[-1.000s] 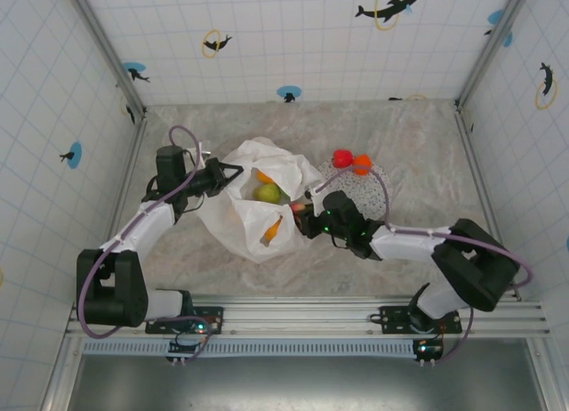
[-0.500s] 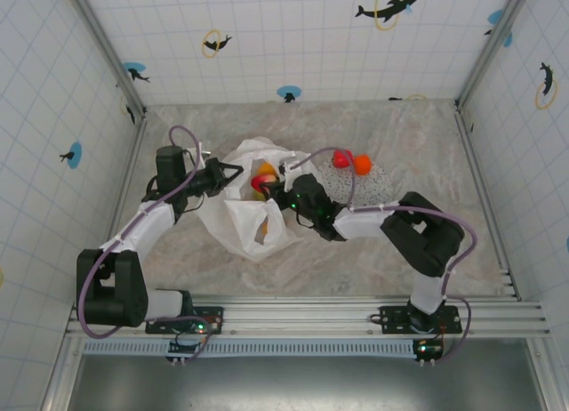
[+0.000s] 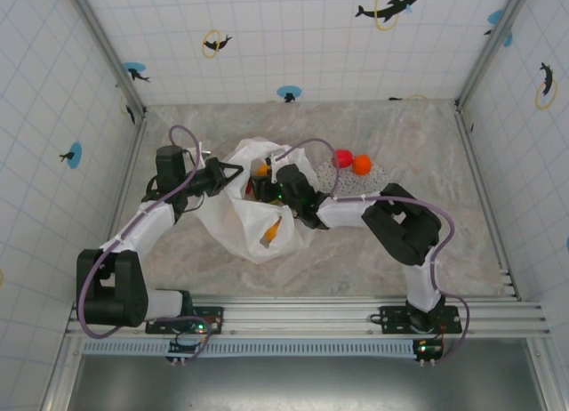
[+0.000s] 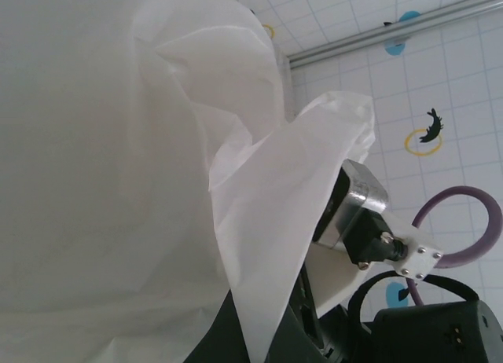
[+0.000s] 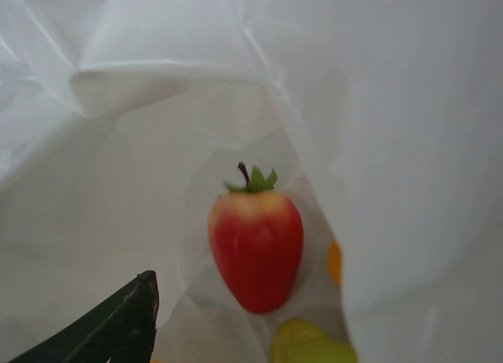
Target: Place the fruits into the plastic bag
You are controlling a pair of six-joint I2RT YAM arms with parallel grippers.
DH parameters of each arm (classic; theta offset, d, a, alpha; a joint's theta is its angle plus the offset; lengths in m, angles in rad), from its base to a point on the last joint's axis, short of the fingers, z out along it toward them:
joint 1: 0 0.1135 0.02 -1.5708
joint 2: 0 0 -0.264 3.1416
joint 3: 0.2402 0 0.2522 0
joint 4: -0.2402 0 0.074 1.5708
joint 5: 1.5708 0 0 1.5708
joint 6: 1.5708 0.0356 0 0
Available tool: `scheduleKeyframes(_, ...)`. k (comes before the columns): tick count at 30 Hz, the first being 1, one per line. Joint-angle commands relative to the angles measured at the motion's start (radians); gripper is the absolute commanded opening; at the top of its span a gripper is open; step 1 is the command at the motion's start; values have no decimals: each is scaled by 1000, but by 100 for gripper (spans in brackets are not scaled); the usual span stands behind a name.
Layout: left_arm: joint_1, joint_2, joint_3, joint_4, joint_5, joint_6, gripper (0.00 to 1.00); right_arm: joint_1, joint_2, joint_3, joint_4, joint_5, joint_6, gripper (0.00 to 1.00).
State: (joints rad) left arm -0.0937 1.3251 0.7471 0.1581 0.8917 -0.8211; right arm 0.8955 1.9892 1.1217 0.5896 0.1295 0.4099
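The white plastic bag lies open at mid table. My left gripper is shut on its left rim, and the film runs down between the fingers in the left wrist view. My right gripper reaches into the bag's mouth, open, with one dark finger at the lower left. Beyond it a red fruit with a green stalk lies loose on the bag's floor, beside a green fruit and an orange one. Another orange fruit shows through the film.
The speckled plate sits right of the bag with a red fruit and an orange fruit at its far edge. The right arm's forearm crosses in front of the plate. Tiled walls enclose the table.
My right gripper moved left from beside the plate into the bag's mouth, and the red fruit it carried now lies free inside. The left gripper has kept its hold on the rim.
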Motion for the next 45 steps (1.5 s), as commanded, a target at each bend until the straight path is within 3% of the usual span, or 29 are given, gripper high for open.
scheduleKeyframes(1,-3,8,12,37,30,-22,0,-9,-11,39,-68,-37,-16,75)
scheduleKeyframes(10,-3,15,8,34,6,-9,0,-2,-189,-87,-164,-93,-47,82)
scheduleKeyframes(27,-3,11,11,21,-32,32,0,-38,-689,-329,-581,-131,-207,86)
scheduleKeyframes(36,-3,53,8,29,-25,42,0,-263,-936,-479,-537,-92,-138,92)
scheduleKeyframes(40,-3,57,5,36,-22,37,0,-413,-927,-472,-585,10,-78,93)
scheduleKeyframes(45,-3,57,6,34,-25,38,0,-523,-826,-435,-579,20,-83,95)
